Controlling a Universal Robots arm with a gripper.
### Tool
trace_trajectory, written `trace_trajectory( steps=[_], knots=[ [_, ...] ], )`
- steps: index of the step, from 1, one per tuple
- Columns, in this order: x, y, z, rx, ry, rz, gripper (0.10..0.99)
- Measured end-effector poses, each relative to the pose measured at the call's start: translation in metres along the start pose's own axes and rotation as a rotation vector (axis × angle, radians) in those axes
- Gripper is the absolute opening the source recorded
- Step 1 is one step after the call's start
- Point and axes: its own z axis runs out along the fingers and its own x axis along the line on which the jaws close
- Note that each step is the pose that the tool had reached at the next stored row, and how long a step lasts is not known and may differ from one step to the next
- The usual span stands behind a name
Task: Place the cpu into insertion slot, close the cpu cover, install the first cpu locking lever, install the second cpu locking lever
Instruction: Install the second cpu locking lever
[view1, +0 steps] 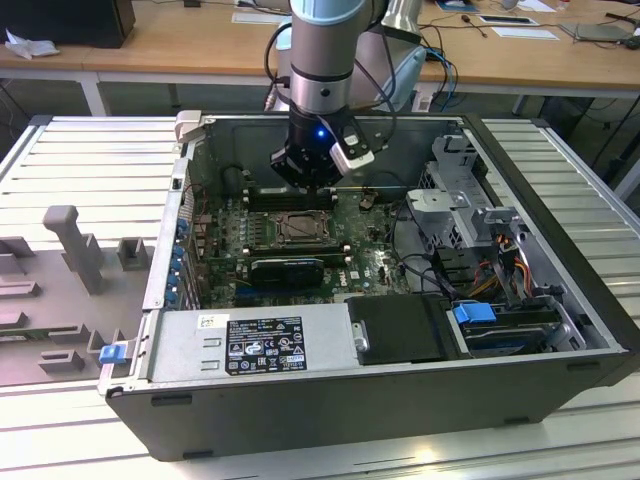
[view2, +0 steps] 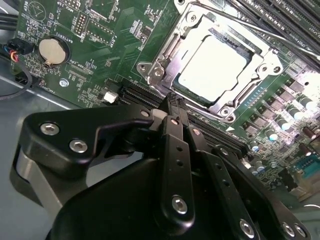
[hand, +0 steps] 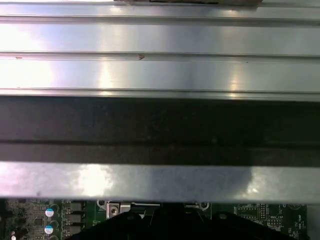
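The cpu (view2: 212, 67) lies flat in the insertion slot (view2: 161, 67) on the green motherboard (view2: 100, 60), its pale metal face turned up and away from the board; in the exterior view the slot (view1: 298, 229) sits near the middle of the open computer case (view1: 560, 300), directly below the arm's tool. The gripper (view2: 172, 102) hangs just above the board beside the socket, its fingers drawn close together and holding nothing. The cpu cover (view2: 235, 37) appears to lie down around the chip, its frame bordering the pale face on all sides, though whether it is fully seated cannot be told. The chip is square and has no true long axis — its edges run parallel to the socket rim, which stands skewed to the second wrist view's frame. Risks, as judged from this position: the narrow fingertips stand close to the black card slot (view2: 145, 95) and small board components, so a lateral or downward error may scrape them; a lever pressed off-line may slip from its hook — leaving the cover unclamped.
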Motion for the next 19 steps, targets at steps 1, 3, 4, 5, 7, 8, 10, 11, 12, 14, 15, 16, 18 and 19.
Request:
trace_trajectory(
  steps=[1,3,4,5,7,8,10,11,12,14,15,16,18,19],
  knots=[
    [0.0,0.0,-0.001,0.0,-0.0001,0.0,0.106],
    [-0.0001,0.0,-0.0015,0.0,-0.0003,0.0,0.106],
    [-0.0001,-0.0001,-0.0016,0.0,0.0,0.0,0.106],
    [-0.0002,-0.0001,-0.0016,0.0,0.0,0.0,0.106],
    [-0.0007,-0.0004,-0.0014,0.0,-0.0002,0.0,0.106],
    [-0.0006,-0.0009,-0.0015,0.0,0.0,0.0,0.106],
    [-0.0006,-0.0011,-0.0015,0.0,-0.0001,0.0,0.106],
    [-0.0006,-0.0011,-0.0029,0.0,0.0,0.0,0.106],
    [-0.0007,-0.0008,-0.0079,0.0,-0.0002,0.0,0.106],
    [-0.0007,-0.0006,-0.0124,0.0,-0.0001,0.0,0.106],
    [-0.0007,-0.0005,-0.0149,0.0,-0.0001,0.0,0.106],
    [-0.0007,-0.0006,-0.0153,0.0,-0.0001,0.0,0.106],
    [-0.0007,-0.0019,-0.0155,0.0,0.0,0.0,0.106],
    [-0.0007,-0.0025,-0.0155,0.0,-0.0001,0.0,0.106]
  ],
)
